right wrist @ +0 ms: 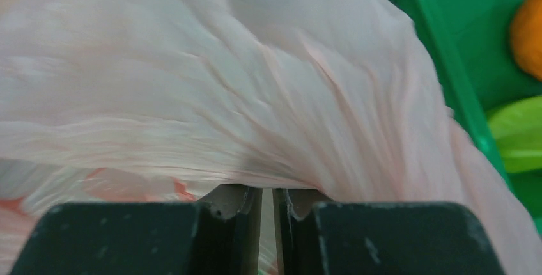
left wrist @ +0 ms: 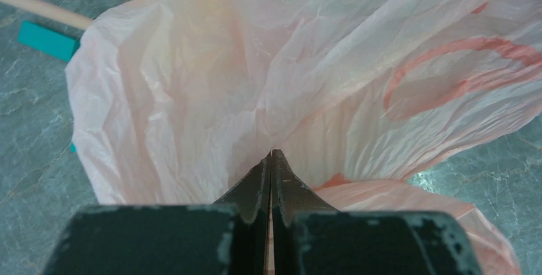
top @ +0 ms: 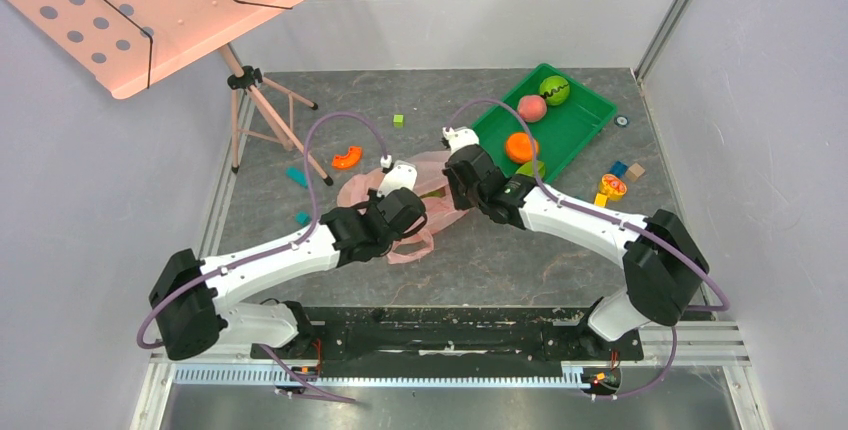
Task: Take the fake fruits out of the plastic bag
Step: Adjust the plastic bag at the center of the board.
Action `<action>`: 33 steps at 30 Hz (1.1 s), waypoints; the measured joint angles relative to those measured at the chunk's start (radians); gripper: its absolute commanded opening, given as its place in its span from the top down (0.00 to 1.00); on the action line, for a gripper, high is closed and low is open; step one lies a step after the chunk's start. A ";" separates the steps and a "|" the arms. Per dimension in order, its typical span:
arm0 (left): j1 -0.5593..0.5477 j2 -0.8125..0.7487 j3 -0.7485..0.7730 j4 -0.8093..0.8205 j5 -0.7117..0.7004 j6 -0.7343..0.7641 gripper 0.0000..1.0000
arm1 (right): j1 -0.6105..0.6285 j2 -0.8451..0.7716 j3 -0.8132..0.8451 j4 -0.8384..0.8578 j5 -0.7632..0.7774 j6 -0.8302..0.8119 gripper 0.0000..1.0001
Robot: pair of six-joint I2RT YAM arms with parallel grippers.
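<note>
the plastic bag (left wrist: 192,96) hides its inside in both wrist views.

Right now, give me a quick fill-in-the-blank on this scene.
The left gripper and the right gripper both pinch the pink ____.
The peach lies in the green ____.
The ball beside it is ____ with a black wavy line.
Missing words: bag; tray; green.

plastic bag (left wrist: 192,96): translucent pale pink
tray (top: 578,118): bright green
ball (top: 554,89): green, black wavy line
peach (top: 531,108): pink
table (top: 500,255): grey, marbled
stand panel (top: 150,10): salmon pink, perforated
</note>
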 measured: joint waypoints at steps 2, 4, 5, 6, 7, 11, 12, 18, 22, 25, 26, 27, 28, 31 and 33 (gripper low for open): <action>0.000 -0.020 -0.005 -0.010 -0.025 -0.008 0.98 | 0.000 -0.011 -0.011 -0.005 0.056 0.000 0.86; 0.000 -0.042 -0.006 -0.023 -0.048 -0.012 0.98 | 0.000 -0.027 -0.024 -0.008 0.105 -0.001 0.86; 0.000 -0.055 -0.006 -0.028 -0.063 -0.013 0.98 | 0.000 -0.036 -0.029 -0.008 0.124 -0.001 0.85; 0.001 -0.066 -0.006 -0.030 -0.074 -0.013 0.98 | 0.000 -0.046 -0.035 -0.007 0.139 -0.002 0.84; 0.001 -0.077 -0.006 -0.033 -0.085 -0.013 0.98 | -0.001 -0.054 -0.042 -0.001 0.144 -0.003 0.84; 0.006 -0.111 -0.010 -0.033 -0.097 -0.012 0.98 | -0.001 -0.087 -0.088 0.069 0.098 -0.029 0.79; 0.007 -0.117 -0.016 -0.029 -0.096 -0.011 0.98 | -0.001 -0.093 -0.105 0.100 0.061 -0.038 0.79; 0.008 -0.123 -0.060 0.021 -0.066 -0.007 0.98 | 0.008 -0.073 -0.147 0.260 -0.154 -0.054 0.78; 0.008 -0.122 -0.064 0.071 -0.054 -0.003 0.98 | 0.034 -0.025 -0.147 0.367 -0.207 -0.048 0.77; 0.008 -0.122 -0.066 0.126 -0.052 -0.003 0.98 | 0.047 0.024 -0.148 0.436 -0.218 -0.031 0.77; 0.008 -0.120 -0.067 0.145 -0.052 -0.003 0.98 | 0.048 0.037 -0.148 0.452 -0.217 -0.026 0.77; 0.008 -0.116 -0.068 0.165 -0.052 -0.003 0.98 | 0.050 0.052 -0.150 0.477 -0.214 -0.021 0.77; 0.008 -0.111 -0.068 0.180 -0.052 -0.003 0.98 | 0.051 0.066 -0.153 0.498 -0.209 -0.015 0.77; 0.008 -0.080 -0.068 0.233 -0.050 -0.003 0.98 | 0.053 0.100 -0.157 0.557 -0.191 -0.003 0.74; 0.008 -0.052 -0.068 0.259 -0.042 -0.003 0.98 | 0.052 0.116 -0.157 0.591 -0.178 0.002 0.73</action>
